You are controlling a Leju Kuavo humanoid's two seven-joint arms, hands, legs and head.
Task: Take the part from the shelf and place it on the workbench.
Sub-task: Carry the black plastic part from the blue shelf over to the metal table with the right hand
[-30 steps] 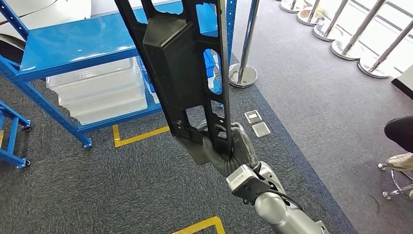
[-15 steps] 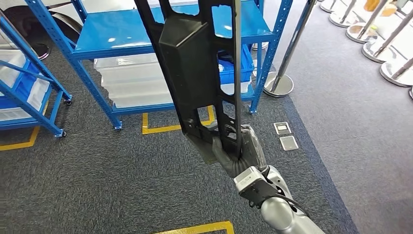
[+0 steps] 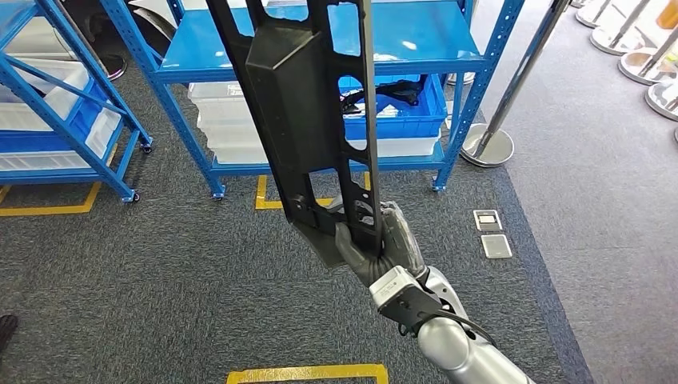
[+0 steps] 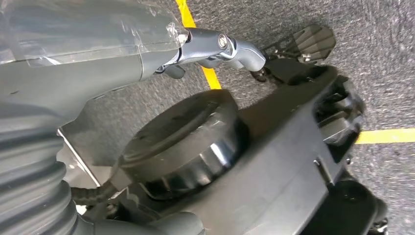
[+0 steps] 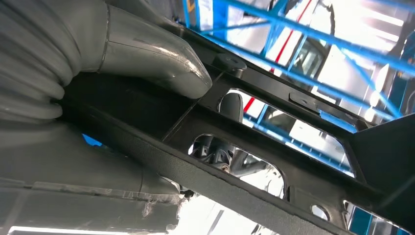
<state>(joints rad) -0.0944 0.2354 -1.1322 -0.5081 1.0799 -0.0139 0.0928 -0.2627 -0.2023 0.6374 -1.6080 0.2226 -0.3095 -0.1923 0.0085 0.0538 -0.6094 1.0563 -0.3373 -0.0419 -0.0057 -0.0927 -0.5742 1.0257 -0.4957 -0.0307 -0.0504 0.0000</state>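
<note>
The big blue shelf [image 3: 320, 56] stands past the hand, across the grey carpet [image 3: 160, 280]. No workbench can be seen, so I can't tell which way the carry must go.

The long black part [image 3: 308, 104] is off the shelf and up in the air. It rises from the right hand [image 3: 382, 244], leaning a little left, with its top cut off by the picture's edge. The right hand grips its bottom end, fingers wrapped around the frame.

The left hand [image 4: 63, 83] hangs near the floor. It is open.
</note>
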